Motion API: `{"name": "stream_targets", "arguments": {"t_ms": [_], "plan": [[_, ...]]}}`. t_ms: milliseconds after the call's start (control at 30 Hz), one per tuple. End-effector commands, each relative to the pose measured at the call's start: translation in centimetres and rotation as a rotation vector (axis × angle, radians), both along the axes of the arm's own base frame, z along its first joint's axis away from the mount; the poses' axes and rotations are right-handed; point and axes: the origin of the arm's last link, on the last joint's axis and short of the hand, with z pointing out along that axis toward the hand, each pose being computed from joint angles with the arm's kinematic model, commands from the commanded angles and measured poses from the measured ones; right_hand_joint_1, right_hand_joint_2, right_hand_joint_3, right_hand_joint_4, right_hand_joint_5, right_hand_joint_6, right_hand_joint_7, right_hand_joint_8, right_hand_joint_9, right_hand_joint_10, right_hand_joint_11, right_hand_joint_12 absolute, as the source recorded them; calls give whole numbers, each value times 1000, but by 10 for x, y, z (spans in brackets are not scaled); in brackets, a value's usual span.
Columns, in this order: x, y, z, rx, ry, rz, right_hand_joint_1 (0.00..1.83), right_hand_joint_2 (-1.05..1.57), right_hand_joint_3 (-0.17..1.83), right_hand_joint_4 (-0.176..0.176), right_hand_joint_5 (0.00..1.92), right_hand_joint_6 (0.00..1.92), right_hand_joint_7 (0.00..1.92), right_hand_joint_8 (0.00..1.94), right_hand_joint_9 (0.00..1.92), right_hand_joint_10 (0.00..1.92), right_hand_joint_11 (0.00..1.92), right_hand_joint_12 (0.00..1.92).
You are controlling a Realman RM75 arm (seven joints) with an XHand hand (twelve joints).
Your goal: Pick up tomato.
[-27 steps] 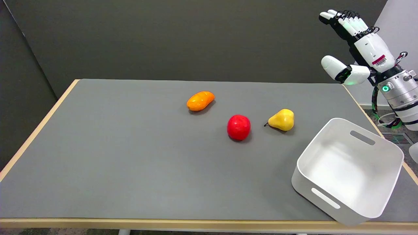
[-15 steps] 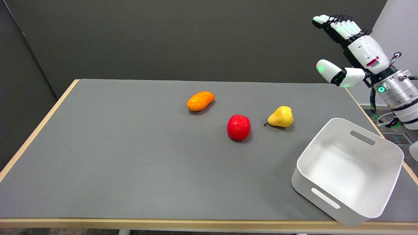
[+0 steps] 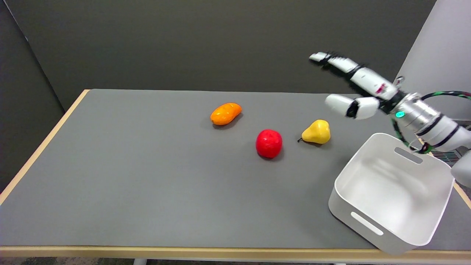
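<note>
Head view shows the right hand held in the air above the far right part of the table, empty, with its fingers stretched out straight and the thumb spread well apart below them. Its outline is somewhat blurred. It holds nothing and touches nothing.

Resting on the grey tabletop, the red tomato sits a little right of centre, roughly midway between the far and near edges, well apart from the hand. Just to its right, closer to the right edge, lies a yellow pear, its stem pointing toward the tomato; the two are near but not touching. Toward the far edge and left of the tomato lies an orange fruit, apart from both.

At the near right corner stands a white bin with slotted handles, turned at an angle to the table's edges, its inside bare.
</note>
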Motion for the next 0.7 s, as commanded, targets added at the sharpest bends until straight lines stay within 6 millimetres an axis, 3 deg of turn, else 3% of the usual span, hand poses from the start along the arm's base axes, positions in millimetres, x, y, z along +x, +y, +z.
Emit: {"name": "stream_targets", "arguments": {"t_ms": [33,200,267,367,500,700], "plan": [[-35,-39,-112,162,116,-313,207,626,1015,97,21,207,32,197,29,432,-1,818],[-52,-51,-153,240,239,-351,269,638,1020,88,0,210,-1,217,10,405,-1,763],[-56,-54,-161,253,290,-359,244,683,911,86,-1,197,-1,185,0,391,-1,705],[-61,-57,-165,249,347,-364,304,643,1031,76,9,179,-1,172,4,354,-1,712],[-67,-67,-165,212,353,-368,225,650,961,77,-1,169,-1,128,-1,302,-1,623],[-81,-95,-170,163,474,-341,256,649,920,76,-1,185,-1,167,-1,318,-1,631]]}}
